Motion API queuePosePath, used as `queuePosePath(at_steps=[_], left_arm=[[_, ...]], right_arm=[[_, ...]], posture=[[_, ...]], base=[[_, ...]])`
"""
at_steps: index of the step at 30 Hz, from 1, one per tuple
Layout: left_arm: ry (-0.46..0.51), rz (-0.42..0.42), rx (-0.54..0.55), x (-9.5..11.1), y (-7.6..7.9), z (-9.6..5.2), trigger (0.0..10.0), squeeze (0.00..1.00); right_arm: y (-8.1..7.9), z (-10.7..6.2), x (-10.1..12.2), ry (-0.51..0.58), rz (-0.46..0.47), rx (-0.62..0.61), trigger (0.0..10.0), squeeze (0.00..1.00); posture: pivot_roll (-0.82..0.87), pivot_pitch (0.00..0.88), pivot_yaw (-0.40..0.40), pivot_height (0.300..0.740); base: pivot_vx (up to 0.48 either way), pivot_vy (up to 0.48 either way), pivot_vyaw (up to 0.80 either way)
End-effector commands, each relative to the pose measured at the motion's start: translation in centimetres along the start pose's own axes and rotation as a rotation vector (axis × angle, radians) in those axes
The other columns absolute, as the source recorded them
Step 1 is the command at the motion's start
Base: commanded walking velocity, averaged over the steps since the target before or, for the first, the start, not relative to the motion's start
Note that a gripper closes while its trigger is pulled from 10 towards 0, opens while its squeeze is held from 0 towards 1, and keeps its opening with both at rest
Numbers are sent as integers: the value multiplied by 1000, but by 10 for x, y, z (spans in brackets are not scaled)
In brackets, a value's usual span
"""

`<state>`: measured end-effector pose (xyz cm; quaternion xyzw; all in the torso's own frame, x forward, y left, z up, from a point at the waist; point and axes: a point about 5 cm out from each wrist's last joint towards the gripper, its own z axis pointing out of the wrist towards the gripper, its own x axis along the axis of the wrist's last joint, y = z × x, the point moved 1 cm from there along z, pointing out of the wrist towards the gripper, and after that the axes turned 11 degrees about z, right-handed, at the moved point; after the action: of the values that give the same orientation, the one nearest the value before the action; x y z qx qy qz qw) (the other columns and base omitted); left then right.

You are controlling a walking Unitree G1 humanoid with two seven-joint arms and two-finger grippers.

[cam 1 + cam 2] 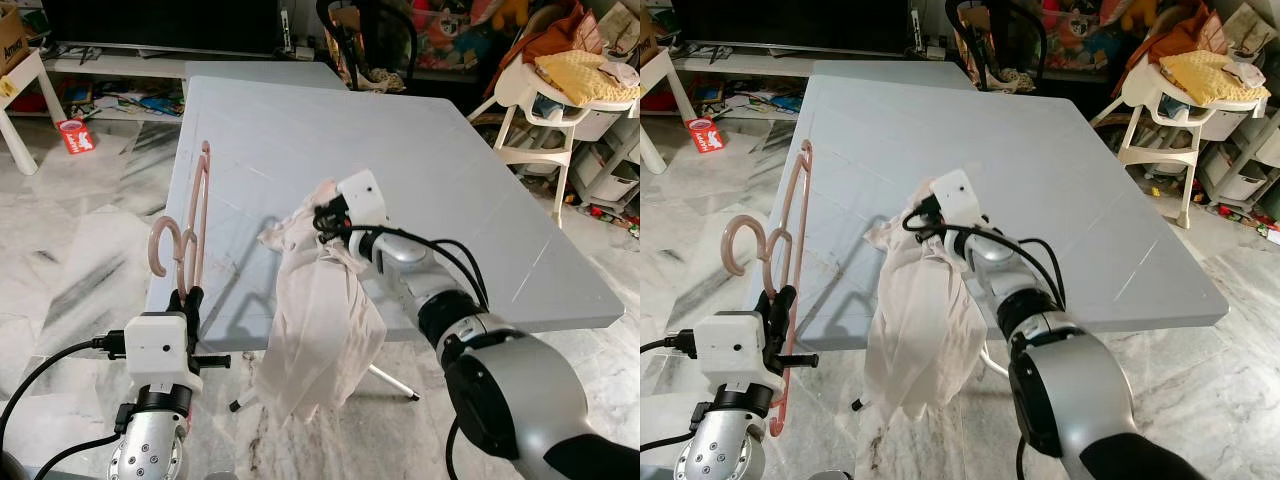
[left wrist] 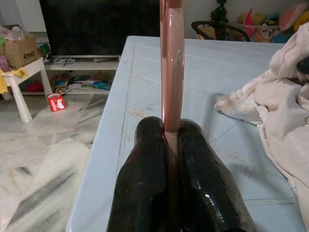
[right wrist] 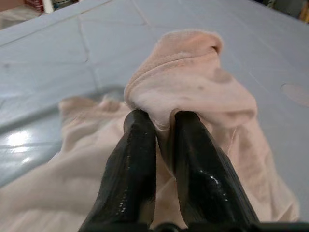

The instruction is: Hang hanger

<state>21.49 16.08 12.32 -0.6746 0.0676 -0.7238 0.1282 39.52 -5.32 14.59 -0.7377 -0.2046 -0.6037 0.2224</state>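
My left gripper (image 1: 190, 297) is shut on a pink plastic hanger (image 1: 197, 205), holding it upright at the near left edge of the pale blue table (image 1: 420, 170); the hook curls to the left. In the left wrist view the hanger's bar (image 2: 172, 72) rises straight out from between the two black fingers (image 2: 145, 188). My right gripper (image 3: 161, 118) is shut on a fold of a cream cloth garment (image 1: 318, 320). That garment is lifted at the table's front edge, and its lower part hangs down over the edge toward the floor.
Marble floor lies all around the table. A white high chair (image 1: 560, 100) with a yellow cloth stands at the far right. A TV stand with clutter and a white stool (image 1: 25, 100) sit at the far left. A dark chair (image 1: 365, 40) is behind the table.
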Motion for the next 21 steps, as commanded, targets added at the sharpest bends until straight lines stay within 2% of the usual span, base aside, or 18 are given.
queuePosePath(at_steps=[1, 3, 5, 10, 14, 21], left_arm=[[-54, 8, -17, -10, 3, 0, 10000, 0], [-53, 7, -22, -11, 4, 1, 10000, 0], [-51, 7, -25, -11, 4, 2, 10000, 0], [-48, 7, -26, -11, 4, 3, 10000, 0], [-51, 8, -22, -11, 3, 3, 10000, 0], [-52, 9, -23, -12, 2, 3, 10000, 0]], right_arm=[[4, -1, 9, 25, -16, 10, 10000, 1000], [6, -3, 12, 29, -79, 19, 10000, 1000], [7, -3, 16, 43, -95, 23, 10000, 1000], [5, -3, 23, 55, -70, 68, 10000, 1000], [6, -5, 25, 69, -181, 85, 10000, 1000], [20, -17, 27, 79, -230, 117, 10000, 1000]], posture=[[254, 39, -134, 740], [254, 39, -134, 740], [247, 37, -131, 740], [246, 35, -131, 740], [249, 36, -131, 740], [241, 36, -125, 740]], base=[[0, 0, 0], [0, 0, 0], [0, 0, 0], [0, 0, 0], [0, 0, 0], [0, 0, 0]])
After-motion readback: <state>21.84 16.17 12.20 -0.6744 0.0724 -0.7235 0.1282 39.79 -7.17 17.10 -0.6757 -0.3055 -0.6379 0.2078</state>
